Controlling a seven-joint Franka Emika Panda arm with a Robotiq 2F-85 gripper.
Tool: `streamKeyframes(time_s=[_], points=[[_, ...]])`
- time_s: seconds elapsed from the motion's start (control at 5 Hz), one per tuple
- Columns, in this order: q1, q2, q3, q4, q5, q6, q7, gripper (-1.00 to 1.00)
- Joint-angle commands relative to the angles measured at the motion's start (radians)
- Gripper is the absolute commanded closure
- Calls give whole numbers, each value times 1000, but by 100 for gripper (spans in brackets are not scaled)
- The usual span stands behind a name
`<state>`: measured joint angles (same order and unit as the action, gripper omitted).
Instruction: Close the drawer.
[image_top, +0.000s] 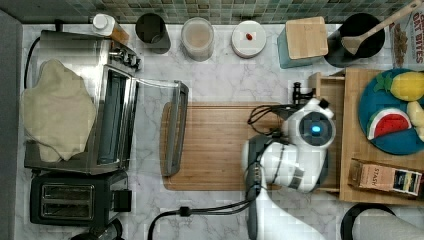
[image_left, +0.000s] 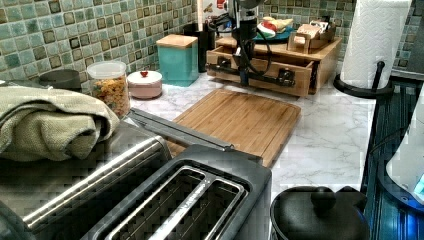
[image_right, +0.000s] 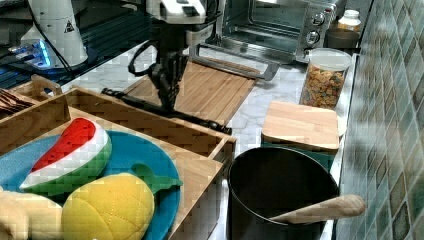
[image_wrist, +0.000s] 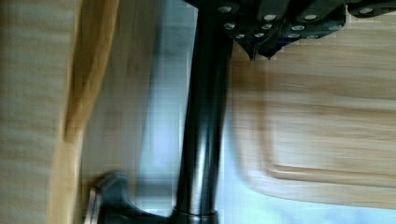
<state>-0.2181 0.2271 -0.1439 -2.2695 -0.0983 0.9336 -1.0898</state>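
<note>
gripper (image_right: 167, 102) sits down at the black handle (image_wrist: 203, 121) of the drawer (image_right: 150, 122); if its fingers clamp the bar, one cannot tell. the drawer stands partly out, just behind the gripper. pushing step is in hand; next needs a straight push inward.

Kitchen: toaster (image_top: 75, 202), tiled backsplash (image_left: 75, 35) (marble counter (image_top: 220, 80)).
</note>
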Motion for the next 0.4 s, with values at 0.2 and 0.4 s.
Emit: streamKeyframes(time_s=[0.2, 0.4], points=[[-213, 48, -198, 243, -80, -40, -172, 100], [-216, 45, -216, 222, -104, 14, -152, 100]])
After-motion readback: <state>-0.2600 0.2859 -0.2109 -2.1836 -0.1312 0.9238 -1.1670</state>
